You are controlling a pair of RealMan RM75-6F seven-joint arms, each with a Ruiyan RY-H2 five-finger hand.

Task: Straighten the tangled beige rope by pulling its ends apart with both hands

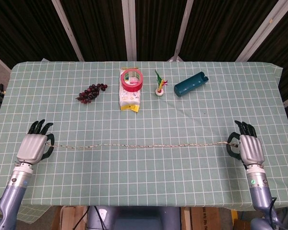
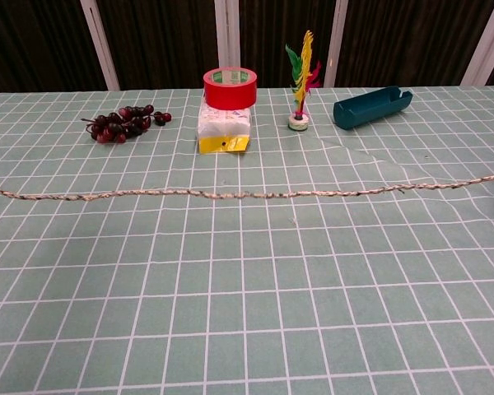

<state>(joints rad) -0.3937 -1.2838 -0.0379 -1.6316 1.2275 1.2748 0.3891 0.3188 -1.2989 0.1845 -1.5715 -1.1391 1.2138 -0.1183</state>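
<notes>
The beige rope (image 1: 144,145) runs in a nearly straight line across the green checked tablecloth, with no loop or knot showing. In the chest view the rope (image 2: 247,194) spans the whole width and leaves the frame at both sides. My left hand (image 1: 32,146) holds the rope's left end near the table's left edge. My right hand (image 1: 247,146) holds the right end near the right edge. Both hands show only in the head view.
At the back of the table lie a bunch of dark grapes (image 1: 91,92), a red tape roll (image 1: 132,79) on a white and yellow packet (image 1: 129,99), a feathered shuttlecock (image 1: 160,86) and a teal tube (image 1: 190,84). The table's front edge (image 1: 134,201) runs close to both wrists.
</notes>
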